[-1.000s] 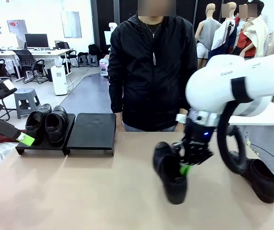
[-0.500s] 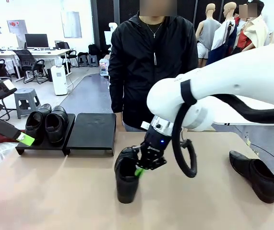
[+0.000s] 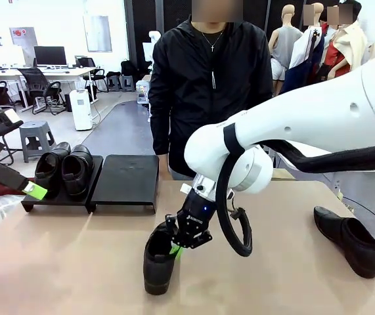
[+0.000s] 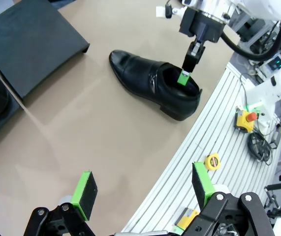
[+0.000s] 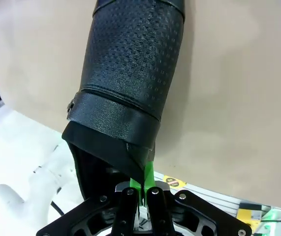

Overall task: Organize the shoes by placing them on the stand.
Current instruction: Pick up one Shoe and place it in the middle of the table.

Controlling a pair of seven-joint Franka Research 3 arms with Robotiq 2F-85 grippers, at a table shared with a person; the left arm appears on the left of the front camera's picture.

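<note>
We are gripping one shoe [image 3: 157, 262] by its collar with the right pincer [image 3: 176, 248], its pads pinching the leather, over the middle of the tabletop [image 3: 75, 269]. The left pincer [image 4: 142, 189] is standing wide, holding nothing. Two shoes [image 3: 64, 172] are sitting on the stand [image 3: 125, 182], on its left panel. A fourth shoe [image 3: 351, 244] is lying at the tabletop's right edge.
</note>
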